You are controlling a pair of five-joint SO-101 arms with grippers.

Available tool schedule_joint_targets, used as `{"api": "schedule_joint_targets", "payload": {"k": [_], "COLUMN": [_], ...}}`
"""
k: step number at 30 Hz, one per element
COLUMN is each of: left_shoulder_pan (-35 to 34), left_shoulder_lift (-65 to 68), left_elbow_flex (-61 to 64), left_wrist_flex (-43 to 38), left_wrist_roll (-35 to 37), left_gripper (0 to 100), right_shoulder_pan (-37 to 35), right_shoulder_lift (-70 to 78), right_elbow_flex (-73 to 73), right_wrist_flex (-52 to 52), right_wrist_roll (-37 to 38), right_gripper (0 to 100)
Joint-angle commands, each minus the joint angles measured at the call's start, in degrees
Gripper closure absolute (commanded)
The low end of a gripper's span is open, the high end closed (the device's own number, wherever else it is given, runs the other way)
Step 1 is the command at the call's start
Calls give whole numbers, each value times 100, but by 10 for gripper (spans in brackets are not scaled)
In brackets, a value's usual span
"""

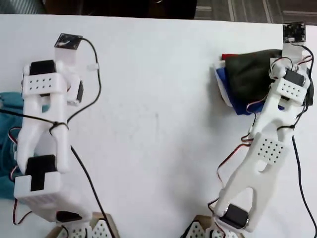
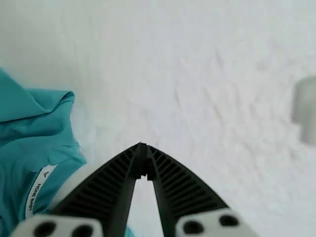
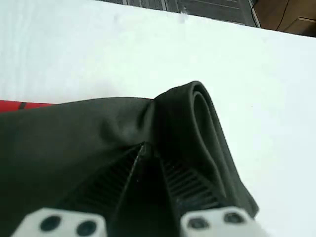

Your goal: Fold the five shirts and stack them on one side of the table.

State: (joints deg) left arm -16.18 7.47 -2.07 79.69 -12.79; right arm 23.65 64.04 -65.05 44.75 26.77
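Presently the right gripper (image 3: 146,147) is closed, its tips pressed into the dark, soft folded shirt (image 3: 74,133); whether it has pinched any cloth cannot be confirmed. The shirt's rolled edge sits springy atop the red, blue and white stack (image 1: 223,82) at one side of the white table (image 1: 158,99). Recommend lifting straight off, without drag. The left gripper (image 2: 142,153) is closed and empty, beside the crumpled teal cotton shirt (image 2: 29,148).

Shirts: five counted.
- teal shirt (image 1: 7,148): one, apart from pile.
- pile: four layers told by colour. One dark shirt (image 1: 250,74), one blue shirt (image 1: 237,106), one white shirt (image 1: 219,63), one red shirt (image 1: 229,56). Lower three show as edges only, so count rests on colours.

Arms: two. One left arm (image 1: 42,129), one right arm (image 1: 262,153).
Grippers: two. One left gripper (image 2: 143,165), one right gripper (image 3: 148,153).
Camera boards: two. One left camera board (image 1: 68,41), one right camera board (image 1: 293,32).
Table (image 1: 158,124): one.
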Motion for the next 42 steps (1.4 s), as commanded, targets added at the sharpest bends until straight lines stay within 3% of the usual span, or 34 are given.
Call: {"api": "schedule_joint_targets", "payload": {"k": [1,8,13,19,22,32,37,42], "left_shoulder_pan": [-35,-62,-70,-70,-70,-44,-79,-563], "left_shoulder_lift": [-290,-316,-325,-325,-325,-949,-1679,-2048], "left_elbow_flex": [-22,-22,-22,-31,-31,-84,-31,-31], "left_wrist_flex": [-62,-53,-53,-53,-53,202,343,765], "left_wrist_roll": [-35,-35,-53,-53,-44,-44,-62,-141], "left_gripper": [972,972,972,972,972,972,972,972], "right_shoulder_pan": [145,75,444,743,892,1156,1086,1095], "right_shoulder_lift": [-66,-242,-752,-787,-655,-4,-840,-2044], "right_elbow_flex": [-756,-3024,-2954,-2954,-2954,-3051,-3051,-3042], "right_wrist_flex": [400,2176,3960,5253,5543,5578,5587,5657], "right_wrist_roll": [-44,-44,0,132,448,501,466,-62], "right_gripper": [979,979,979,979,979,979,979,978]}}
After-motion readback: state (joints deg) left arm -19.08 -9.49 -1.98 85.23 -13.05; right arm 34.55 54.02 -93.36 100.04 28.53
